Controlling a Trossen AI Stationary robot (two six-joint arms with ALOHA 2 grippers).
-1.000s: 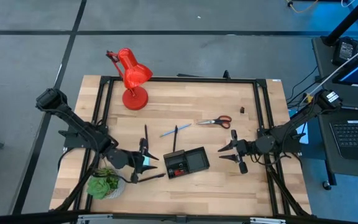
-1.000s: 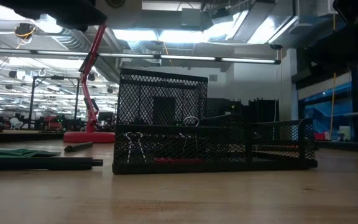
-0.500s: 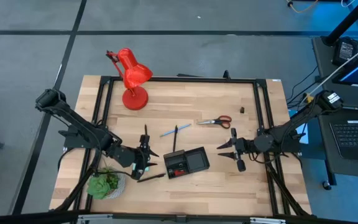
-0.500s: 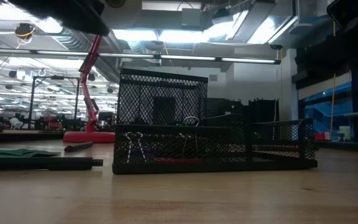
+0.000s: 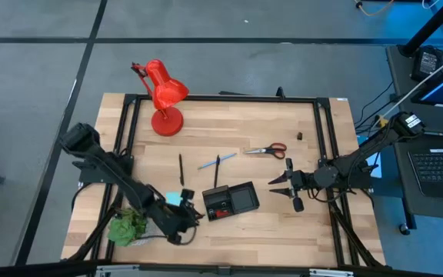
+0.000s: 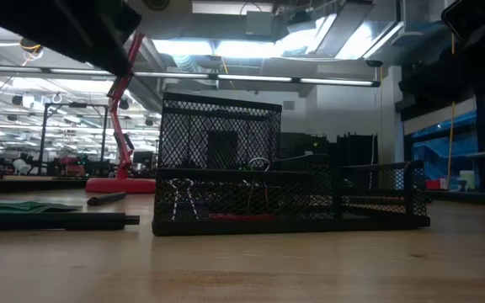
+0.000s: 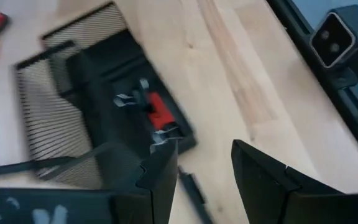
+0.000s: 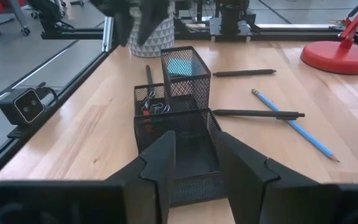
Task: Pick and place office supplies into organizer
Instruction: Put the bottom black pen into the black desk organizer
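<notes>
Picking Up the Black Pen Beside the Tray

The left end effector [image 7: 204, 149] hangs low over the wooden worktop [image 5: 283, 231], just by the front left corner of the small black mesh organizer [image 5: 241, 198]. Its two fingers are partly open and hold nothing. A thin black pen [image 6: 57, 221] lies flat on the wood close to it, and I think that is the one to grab now.

To do it well, the fingers should go down one on each side of the pen, near its middle, so it does not tip when lifted. They should squeeze across the thin side, not along it. The light blue square notepad [image 5: 175, 198] sits right there too, so take care not to push it or the tray.

A small red piece [image 7: 157, 112] and some little clips are in the tray already. The red-handled scissors [image 5: 266, 150], a light blue pencil [image 5: 206, 163] and more black pens wait farther back.

The right end effector [image 5: 277, 187] waits on the tray's other side, partly open and empty.
</notes>
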